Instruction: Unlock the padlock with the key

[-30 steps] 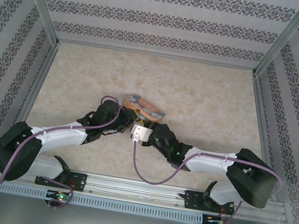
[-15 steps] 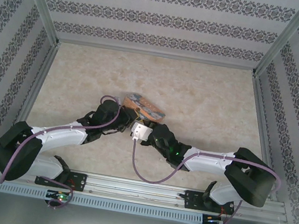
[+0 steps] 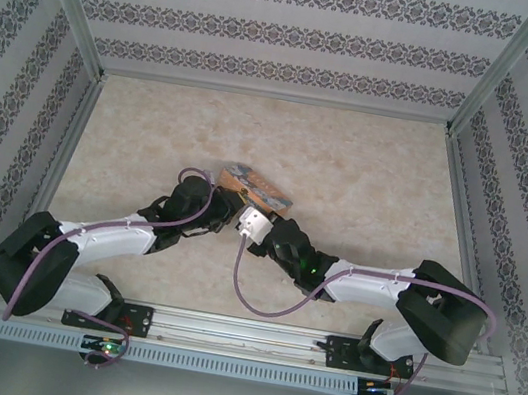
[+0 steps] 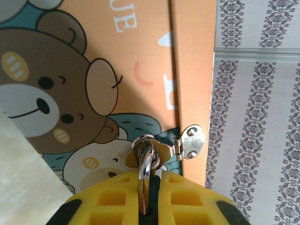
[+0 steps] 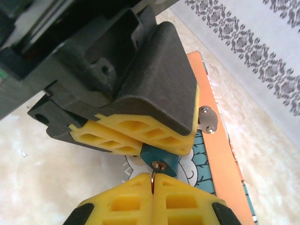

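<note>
- Right gripper (image 5: pixel 153 183): yellow pads pressed flat together, pinching the key (image 5: pixel 153 175). It shows as a thin metal sliver running up from the seam to the padlock.
- Key tip sits at the keyhole on the near face of the padlock (image 5: pixel 159 161). How deep it is seated, can't tell.
- Left gripper (image 4: pixel 149 187): pads clamped on the padlock. From the right wrist the teal body is wedged between its two yellow fingers (image 5: pixel 140 133).
- Silvery shackle (image 4: pixel 146 161) rises out of the left pads and loops through the latch ring at the edge of the tin (image 4: pixel 140 47).
- Small metal hasp plate (image 4: pixel 193 140) with two rivets sits just right of that ring.
- The tin, orange with a cartoon bear, lies on the table (image 3: pixel 349 171).
- From the top camera both wrists meet nose to nose at the tin's near edge, roughly mid-table.
</note>
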Controlling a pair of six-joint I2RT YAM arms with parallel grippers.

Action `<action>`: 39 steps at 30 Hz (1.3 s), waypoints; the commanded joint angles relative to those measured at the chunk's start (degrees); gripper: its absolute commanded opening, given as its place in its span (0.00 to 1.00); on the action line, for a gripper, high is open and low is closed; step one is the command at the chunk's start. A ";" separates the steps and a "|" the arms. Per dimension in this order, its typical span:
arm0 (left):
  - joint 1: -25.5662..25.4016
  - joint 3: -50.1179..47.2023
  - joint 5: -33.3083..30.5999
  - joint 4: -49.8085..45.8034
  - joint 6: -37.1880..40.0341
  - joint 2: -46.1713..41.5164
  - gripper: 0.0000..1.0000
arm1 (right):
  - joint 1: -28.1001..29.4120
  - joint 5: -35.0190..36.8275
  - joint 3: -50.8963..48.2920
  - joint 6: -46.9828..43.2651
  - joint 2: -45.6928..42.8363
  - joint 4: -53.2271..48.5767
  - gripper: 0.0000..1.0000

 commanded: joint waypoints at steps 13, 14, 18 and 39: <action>-4.84 1.14 3.22 12.69 -2.74 11.23 0.00 | -5.05 -7.57 -6.64 11.37 2.25 9.74 0.00; -4.98 1.48 3.24 12.94 -2.50 11.95 0.00 | -5.19 -7.77 -6.92 11.52 2.54 9.95 0.00; -5.17 2.94 3.79 12.71 -1.30 14.28 0.02 | -6.05 -8.37 -7.72 12.52 3.41 10.50 0.00; -4.73 3.79 -2.60 -1.42 10.97 6.05 0.54 | -7.73 -10.12 -13.06 18.91 3.93 12.18 0.00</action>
